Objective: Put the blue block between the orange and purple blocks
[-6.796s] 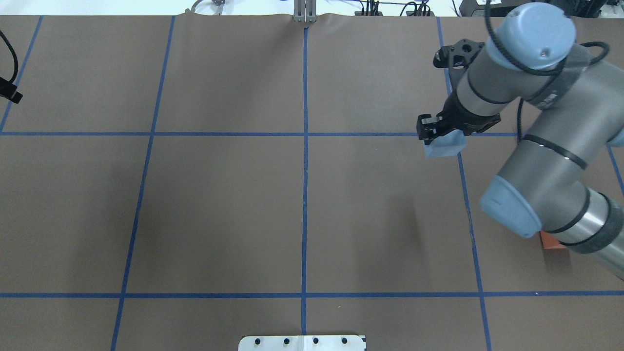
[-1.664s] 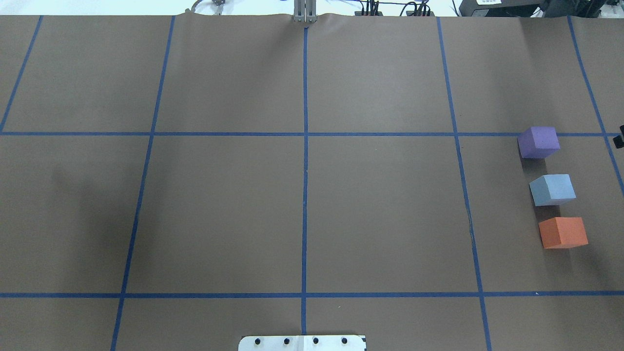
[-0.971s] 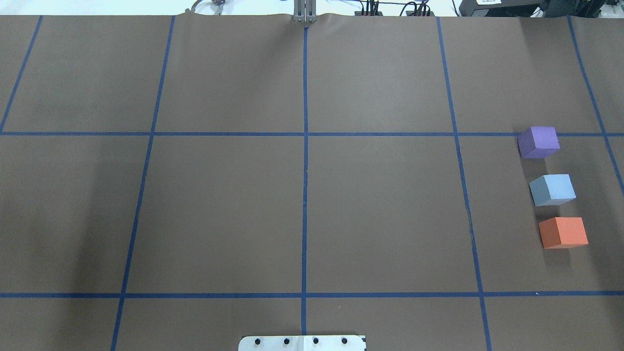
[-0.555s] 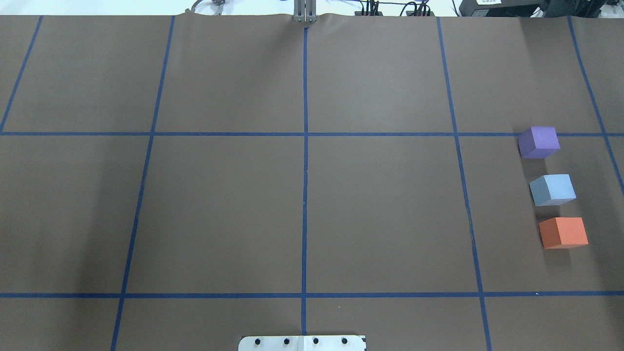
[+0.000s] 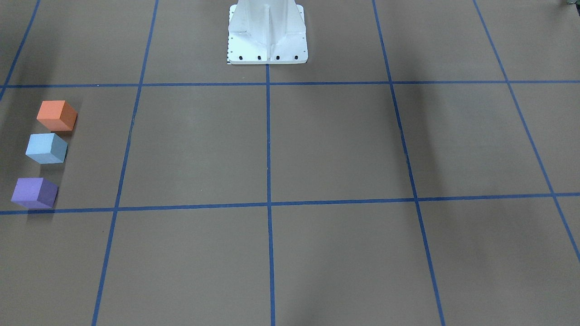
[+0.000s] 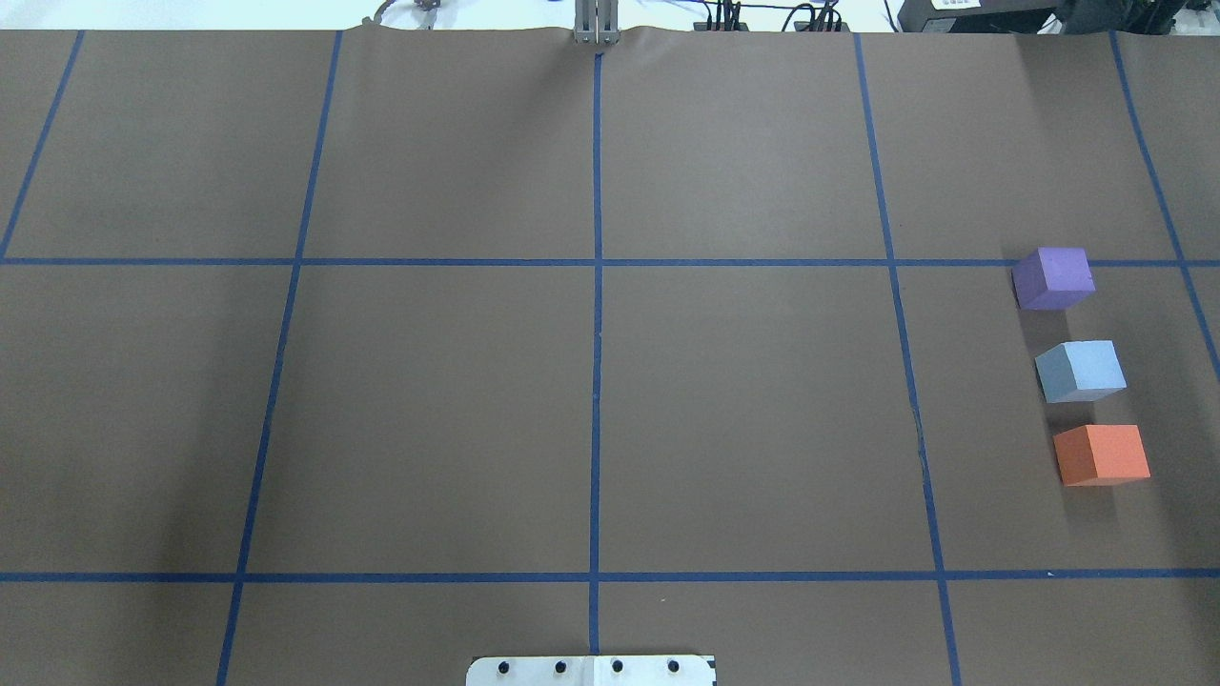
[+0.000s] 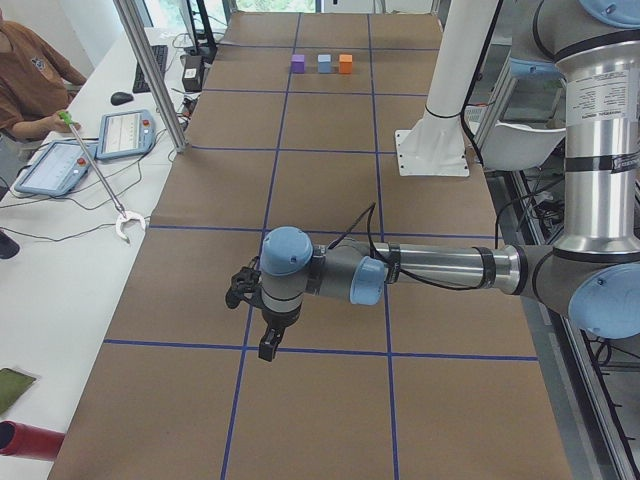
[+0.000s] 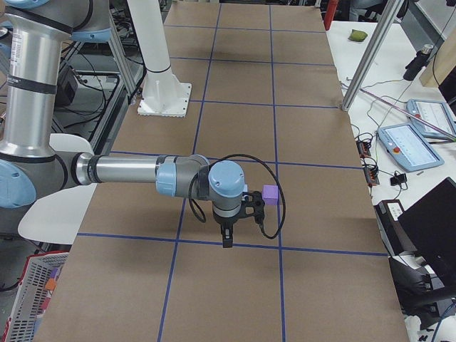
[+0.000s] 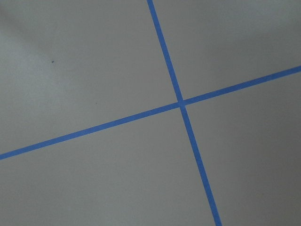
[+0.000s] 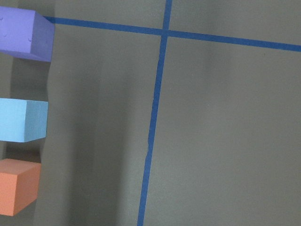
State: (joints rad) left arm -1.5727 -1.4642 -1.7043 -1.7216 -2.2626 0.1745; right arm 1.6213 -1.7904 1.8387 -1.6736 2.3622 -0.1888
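Three blocks: purple (image 6: 1052,278), blue (image 6: 1080,371) between, orange (image 6: 1101,454); left hand (image 7: 267,350), right hand (image 8: 226,241) grip unclear.

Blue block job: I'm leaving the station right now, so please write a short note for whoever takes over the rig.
Left gripper: over bare table, open or shut cannot tell.
Right gripper: near the blocks, likewise cannot tell. Neither holds a block.
Blue block sits on the table between purple block and orange block, gaps on both sides.
Done: placement. Left: nothing visible.

silver-grey arms (image 7: 440,268), pale blue joint caps (image 7: 287,248), black cables (image 8: 280,194), black fingers (image 7: 268,347).
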